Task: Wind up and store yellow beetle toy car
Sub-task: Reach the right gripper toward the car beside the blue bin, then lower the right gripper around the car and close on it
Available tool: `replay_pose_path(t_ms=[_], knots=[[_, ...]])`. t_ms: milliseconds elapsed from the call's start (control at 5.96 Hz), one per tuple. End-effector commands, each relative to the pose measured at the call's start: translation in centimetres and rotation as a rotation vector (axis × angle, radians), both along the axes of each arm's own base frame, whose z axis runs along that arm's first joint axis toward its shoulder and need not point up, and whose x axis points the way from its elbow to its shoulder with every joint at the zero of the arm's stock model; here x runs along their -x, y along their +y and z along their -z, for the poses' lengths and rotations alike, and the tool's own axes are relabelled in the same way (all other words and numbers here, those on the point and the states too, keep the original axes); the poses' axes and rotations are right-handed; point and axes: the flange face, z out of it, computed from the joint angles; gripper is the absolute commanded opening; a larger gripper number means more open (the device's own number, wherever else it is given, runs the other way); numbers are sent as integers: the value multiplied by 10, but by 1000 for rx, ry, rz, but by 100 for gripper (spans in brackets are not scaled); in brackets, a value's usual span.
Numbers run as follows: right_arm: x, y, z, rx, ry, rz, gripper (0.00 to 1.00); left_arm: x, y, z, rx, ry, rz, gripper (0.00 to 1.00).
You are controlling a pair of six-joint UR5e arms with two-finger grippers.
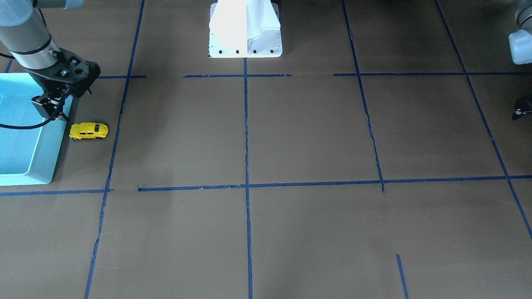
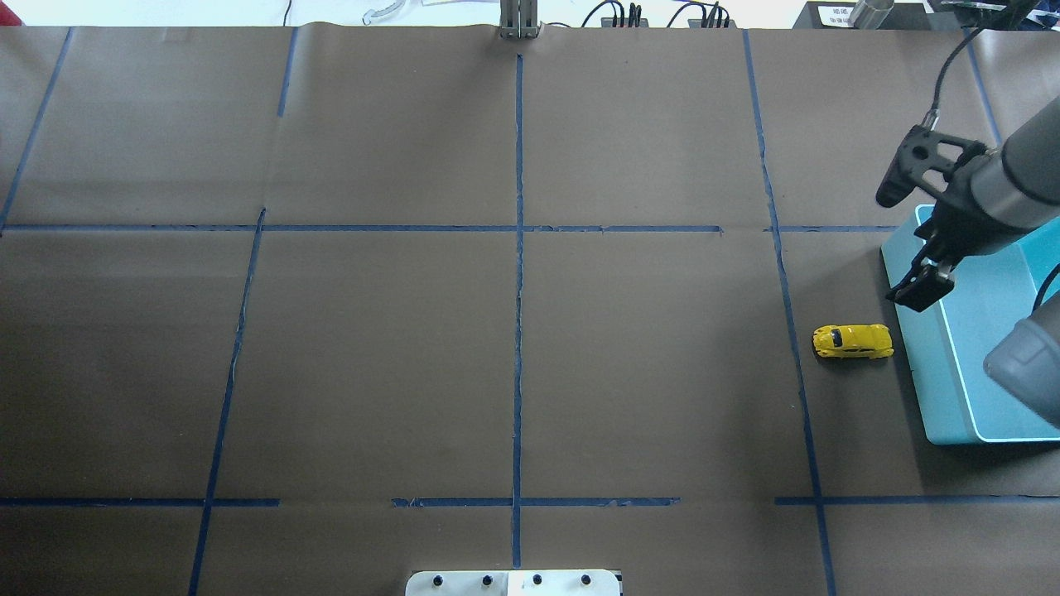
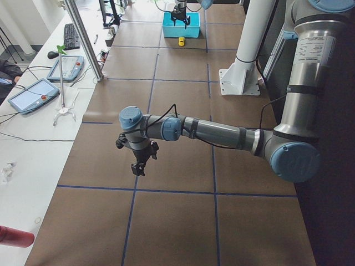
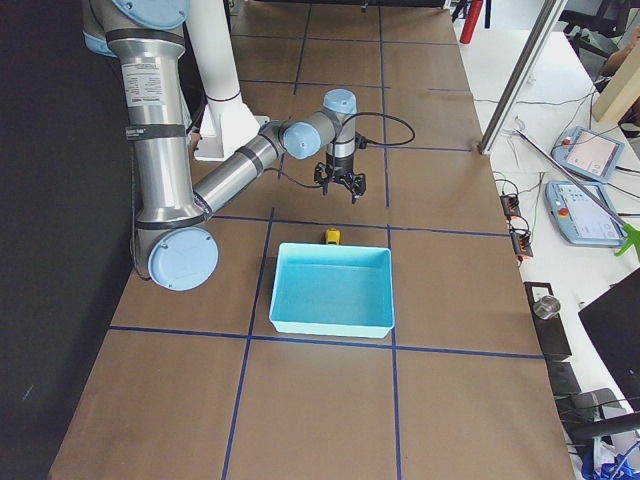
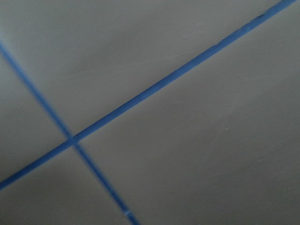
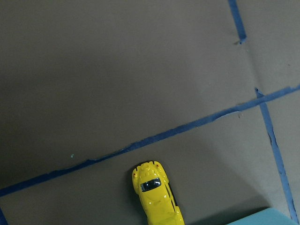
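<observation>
The yellow beetle toy car [image 1: 88, 131] stands on its wheels on the brown table, just beside the light blue bin [image 1: 45, 158]. It also shows in the overhead view [image 2: 853, 341] and at the bottom of the right wrist view [image 6: 157, 197]. My right gripper [image 2: 919, 287] hangs above the bin's rim [image 2: 919, 372] close to the car, empty, with its jaws looking apart. My left gripper [image 3: 138, 165] hovers low over bare table at the far other end; it is open. Only a dark sliver of it shows in the front view [image 1: 523, 109].
The bin [image 4: 330, 290] is open-topped and shows nothing inside. Blue tape lines [image 2: 517, 248] cross the brown paper. The white robot base [image 1: 245, 29] stands at the table's middle edge. Tablets and cables lie on the side bench [image 3: 33, 94].
</observation>
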Motion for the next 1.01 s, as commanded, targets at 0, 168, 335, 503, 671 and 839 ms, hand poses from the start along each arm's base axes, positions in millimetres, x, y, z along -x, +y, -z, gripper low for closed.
replay_pose_path(t_ms=[0, 168, 335, 503, 671, 839], knots=[[16, 14, -37, -70, 60, 159, 100, 62, 26, -17, 61, 78, 137, 100], [27, 6, -68, -89, 50, 172, 100, 64, 26, -16, 71, 78, 147, 100], [29, 14, -87, -124, 19, 179, 100, 64, 26, -11, 148, 78, 239, 100], [31, 12, -97, -119, 31, 184, 100, 65, 29, -14, 173, 74, 261, 100], [36, 11, -103, -116, 36, 186, 100, 65, 37, -23, 179, 68, 261, 100], [43, 16, -108, -110, 43, 201, 100, 64, 46, -34, 198, 66, 259, 100]])
